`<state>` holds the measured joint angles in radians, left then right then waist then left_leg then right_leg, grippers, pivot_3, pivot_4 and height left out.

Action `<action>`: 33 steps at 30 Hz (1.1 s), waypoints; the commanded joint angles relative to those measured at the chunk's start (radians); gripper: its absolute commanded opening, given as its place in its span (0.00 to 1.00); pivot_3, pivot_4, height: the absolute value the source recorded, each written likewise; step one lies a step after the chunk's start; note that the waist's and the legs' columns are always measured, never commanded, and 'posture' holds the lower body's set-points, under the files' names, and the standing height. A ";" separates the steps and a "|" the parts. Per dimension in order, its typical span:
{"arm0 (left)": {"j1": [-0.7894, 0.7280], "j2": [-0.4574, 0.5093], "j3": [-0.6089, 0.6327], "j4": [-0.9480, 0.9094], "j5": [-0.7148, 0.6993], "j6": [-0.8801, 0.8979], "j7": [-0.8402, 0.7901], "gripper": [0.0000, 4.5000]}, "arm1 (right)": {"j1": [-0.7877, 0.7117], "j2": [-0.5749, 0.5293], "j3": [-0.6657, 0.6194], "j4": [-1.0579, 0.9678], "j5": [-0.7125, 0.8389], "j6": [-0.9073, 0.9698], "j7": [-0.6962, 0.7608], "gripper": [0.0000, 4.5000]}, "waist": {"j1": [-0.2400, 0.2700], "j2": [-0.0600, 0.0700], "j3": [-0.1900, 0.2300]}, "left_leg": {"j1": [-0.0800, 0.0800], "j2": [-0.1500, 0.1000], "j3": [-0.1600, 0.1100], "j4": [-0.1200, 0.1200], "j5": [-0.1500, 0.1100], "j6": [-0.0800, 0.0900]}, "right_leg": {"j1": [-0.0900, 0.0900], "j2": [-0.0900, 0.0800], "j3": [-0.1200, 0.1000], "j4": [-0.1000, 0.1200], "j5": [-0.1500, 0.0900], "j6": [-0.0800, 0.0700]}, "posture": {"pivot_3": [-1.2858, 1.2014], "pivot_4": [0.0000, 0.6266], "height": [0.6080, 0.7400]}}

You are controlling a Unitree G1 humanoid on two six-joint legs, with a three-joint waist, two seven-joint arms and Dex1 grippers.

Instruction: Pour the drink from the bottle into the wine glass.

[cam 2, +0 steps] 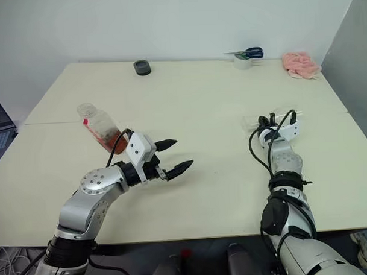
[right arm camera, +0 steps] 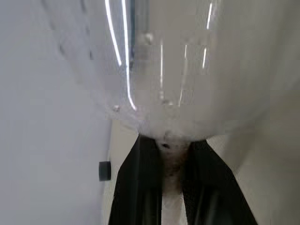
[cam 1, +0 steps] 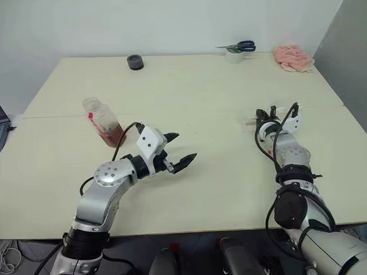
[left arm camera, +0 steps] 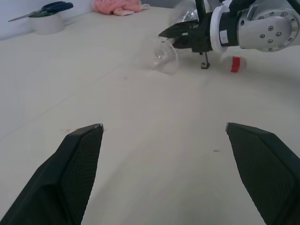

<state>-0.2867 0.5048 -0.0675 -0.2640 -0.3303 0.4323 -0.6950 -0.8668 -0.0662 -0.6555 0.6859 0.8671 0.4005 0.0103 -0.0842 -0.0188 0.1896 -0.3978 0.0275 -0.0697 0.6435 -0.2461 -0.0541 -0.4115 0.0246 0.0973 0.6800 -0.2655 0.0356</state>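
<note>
While our right pincer [cam 1: 278, 113] is closing on the wine glass [left arm camera: 165, 52] near the right side of the bench [cam 1: 206, 94], we are reading the glass as lying tipped over, its round foot facing our left wrist camera and its long axis running roughly along the bench top, away from the foot and into the pincer. From the right wrist, the curved bowl is pressing up against the two black fingers [right arm camera: 136, 187], which are standing nearly together (on the stem, we judge, though the contact itself is hidden). A small red cap [left arm camera: 236, 64] is lying just beside that pincer. Our left pincer [cam 1: 178, 148] is hanging wide open and empty over the middle of the bench. The bottle [cam 1: 103, 122] is sitting behind it and further left, upright, uncapped, with the drink [cam 1: 113, 135] pooled low inside. So the left arm is nearer the bottle. We are finding the glass hard to make out in the head views.
</note>
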 commanded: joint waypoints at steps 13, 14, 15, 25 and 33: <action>0.138 0.009 0.219 -0.086 -0.125 0.072 0.077 1.00 | 0.106 0.083 0.849 -0.157 -0.786 -0.574 0.242 0.05 | 0.014 0.000 0.000 | -0.006 0.000 0.001 -0.001 0.000 -0.001 | -0.008 -0.003 0.000 0.001 0.001 -0.001 | 0.52 0.24 1.00; 0.148 0.009 0.228 -0.099 -0.129 0.079 0.084 1.00 | 0.102 0.090 0.848 -0.112 -0.799 -0.602 0.236 0.05 | 0.018 0.000 0.000 | -0.006 -0.001 0.002 0.000 0.000 -0.001 | -0.008 -0.005 0.000 0.001 0.001 -0.001 | 0.52 0.24 1.00; 0.155 0.010 0.233 -0.108 -0.133 0.084 0.089 1.00 | 0.097 0.097 0.843 -0.076 -0.807 -0.626 0.234 0.05 | 0.021 -0.001 0.000 | -0.007 -0.001 0.002 0.001 0.000 -0.001 | -0.008 -0.007 0.000 0.001 0.001 -0.001 | 0.52 0.24 1.00; 0.239 0.009 0.270 -0.216 -0.156 0.126 0.153 1.00 | 0.030 0.108 0.776 0.259 -0.853 -0.784 0.185 0.05 | 0.020 -0.001 0.000 | -0.003 0.001 0.003 0.000 0.000 -0.001 | -0.007 -0.002 0.000 0.002 0.003 -0.002 | 0.52 0.24 1.00; 0.252 0.015 0.287 -0.232 -0.162 0.138 0.169 1.00 | 0.019 0.114 0.762 0.341 -0.854 -0.753 0.259 0.05 | 0.019 -0.001 0.000 | 0.001 0.001 0.001 0.001 0.000 -0.001 | -0.002 -0.001 0.000 0.001 0.002 -0.002 | 0.52 0.24 1.00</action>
<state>-0.0390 0.5089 0.2024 -0.4437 -0.4746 0.5705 -0.5312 -0.8534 0.0471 0.1131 0.9975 0.0212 -0.3801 0.2575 -0.0647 -0.0199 0.1891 -0.3965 0.0285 -0.0687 0.6441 -0.2458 -0.0548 -0.4127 0.0235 0.0972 0.6812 -0.2631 0.0331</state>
